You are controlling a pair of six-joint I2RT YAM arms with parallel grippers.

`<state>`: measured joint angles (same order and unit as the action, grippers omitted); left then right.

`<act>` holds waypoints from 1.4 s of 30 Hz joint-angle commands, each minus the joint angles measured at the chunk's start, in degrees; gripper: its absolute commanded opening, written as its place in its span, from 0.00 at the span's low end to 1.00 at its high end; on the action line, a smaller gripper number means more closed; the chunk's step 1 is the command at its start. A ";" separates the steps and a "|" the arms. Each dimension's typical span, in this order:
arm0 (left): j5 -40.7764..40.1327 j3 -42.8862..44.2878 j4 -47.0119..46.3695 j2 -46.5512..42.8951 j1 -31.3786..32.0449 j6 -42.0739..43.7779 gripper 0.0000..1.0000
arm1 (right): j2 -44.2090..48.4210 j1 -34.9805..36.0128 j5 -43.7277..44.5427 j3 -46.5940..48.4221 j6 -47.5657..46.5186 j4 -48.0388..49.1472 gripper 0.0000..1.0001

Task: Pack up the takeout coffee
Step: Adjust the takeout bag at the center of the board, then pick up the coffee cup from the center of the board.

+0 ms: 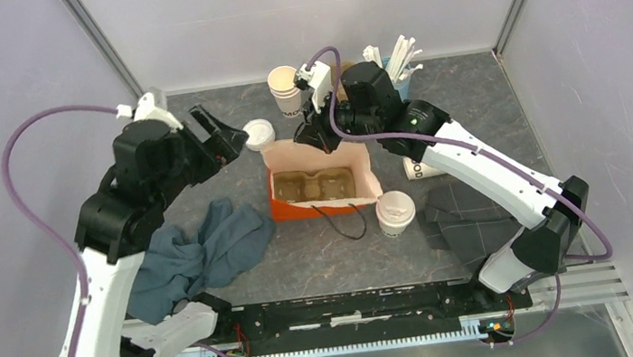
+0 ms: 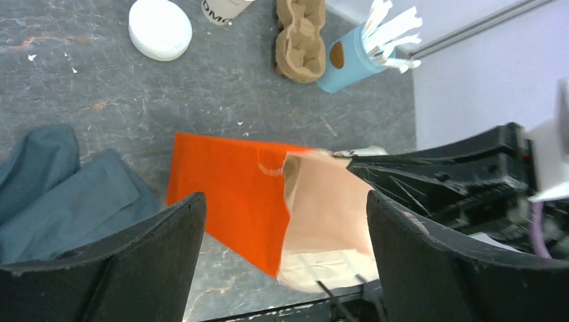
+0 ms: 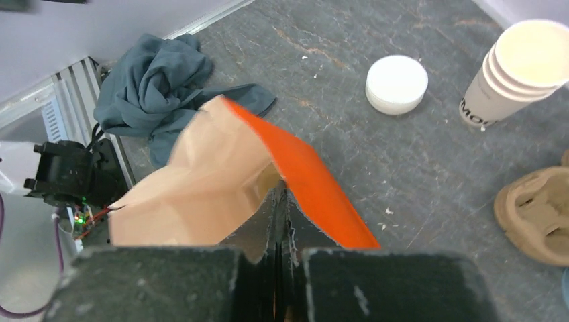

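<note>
An orange paper bag (image 1: 324, 197) stands open mid-table with a brown cup carrier (image 1: 318, 184) inside. My right gripper (image 1: 323, 138) is shut on the bag's back top edge; in the right wrist view the gripper (image 3: 282, 208) pinches the bag (image 3: 308, 174) paper. To the left of the bag my left gripper (image 1: 231, 143) is open and holds nothing; through its wrist camera the gripper (image 2: 285, 221) frames the bag (image 2: 231, 194). One lidded takeout coffee (image 1: 395, 212) stands right of the bag. A second cup (image 1: 419, 169) lies partly hidden under my right arm.
A white lid stack (image 1: 259, 134) sits close to my left fingertips. At the back are lidless cups (image 1: 286, 89) and a blue stirrer holder (image 1: 395, 69), with a spare carrier (image 2: 300, 40) between them. A blue-grey cloth (image 1: 199, 252) lies front left, a dark cloth (image 1: 468, 219) front right.
</note>
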<state>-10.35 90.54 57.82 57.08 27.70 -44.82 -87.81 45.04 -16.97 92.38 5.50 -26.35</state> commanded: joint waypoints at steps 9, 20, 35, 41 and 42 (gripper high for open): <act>9.68 -1.30 1.98 7.73 0.04 7.35 0.91 | -0.94 -0.27 -4.62 5.66 -6.13 0.01 0.00; 2.86 -2.62 1.27 13.40 0.12 10.36 0.70 | -1.64 -0.21 -5.58 7.27 -5.58 -0.80 0.00; -2.78 -4.15 -0.28 16.00 0.52 12.44 0.03 | 0.60 -1.25 -2.26 9.08 -4.36 -7.68 0.55; -2.90 -5.42 -0.46 15.32 0.56 10.42 0.02 | 4.05 -4.57 2.13 15.34 -4.99 -15.64 0.97; -2.84 -6.01 -0.97 14.97 0.56 10.00 0.02 | 5.23 -4.91 3.04 15.47 -4.99 -16.43 0.98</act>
<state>-11.73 85.56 59.44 74.24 28.14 -34.63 -88.60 41.80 -18.00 103.31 1.10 -38.89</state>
